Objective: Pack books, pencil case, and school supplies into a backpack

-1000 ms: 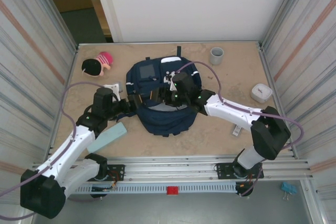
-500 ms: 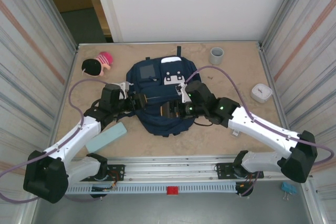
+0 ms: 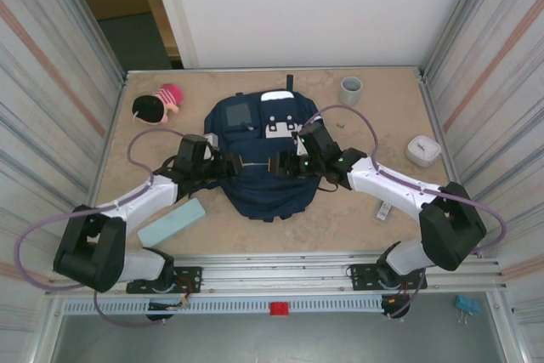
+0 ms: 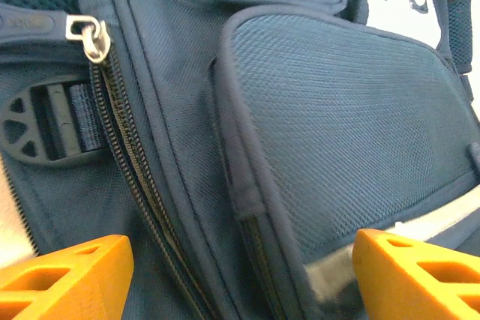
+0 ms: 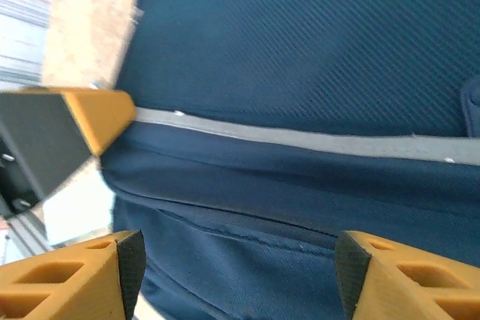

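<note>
The navy backpack (image 3: 263,189) lies flat mid-table. My left gripper (image 3: 231,164) hovers over its left side and my right gripper (image 3: 278,164) faces it from the right, tips close together. In the left wrist view the gripper (image 4: 240,279) is open, its orange fingers (image 4: 67,275) straddling backpack (image 4: 337,110) fabric beside a closed zipper (image 4: 127,155). The right gripper (image 5: 229,279) is also open over the backpack (image 5: 300,35), just below a pale stripe (image 5: 300,140). The mint pencil case (image 3: 172,222) lies at the front left. A small white supply piece (image 3: 384,208) lies right. The books are out of view.
A grey cup (image 3: 350,89) stands at the back right and a rounded white box (image 3: 422,150) near the right wall. A doll head with a pink cap (image 3: 157,104) lies at the back left. Metal walls close both sides.
My left gripper has reached further right onto the backpack. My right gripper shifted a little over the backpack's middle, facing the left one.
</note>
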